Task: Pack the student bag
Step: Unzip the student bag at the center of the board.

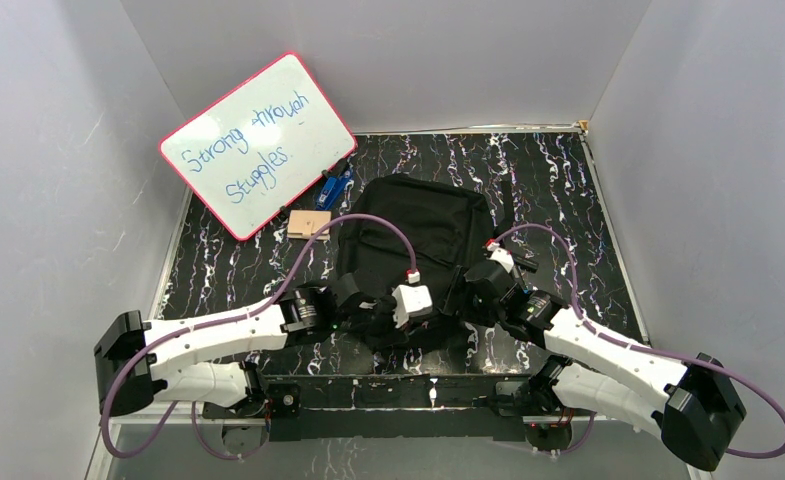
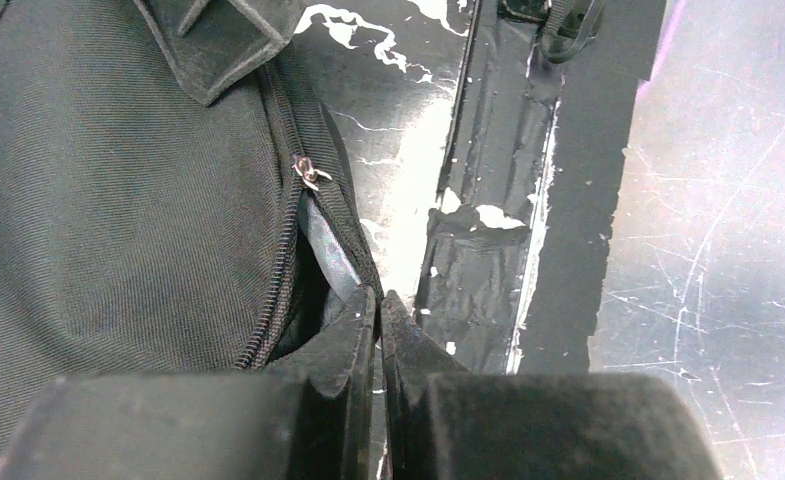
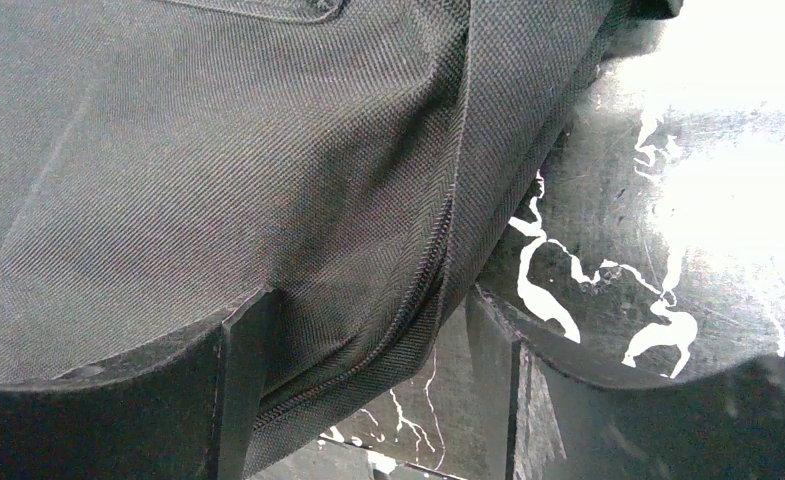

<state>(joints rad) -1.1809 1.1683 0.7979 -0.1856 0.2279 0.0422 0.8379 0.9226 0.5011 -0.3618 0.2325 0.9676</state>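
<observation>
Now: student bag flat on the counter

The black bag lies in the middle of the marbled surface, its near end between the two arms. The left fingers are pressed together at the partly unzipped edge, where grey lining shows. The right fingers stand spread, straddling a seam along the bag's side.

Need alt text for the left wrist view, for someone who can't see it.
The left gripper, its fingers closed together, sits at the edge of the black student bag where its zipper gapes, showing grey lining. Black marbled table lies to the right.
</observation>
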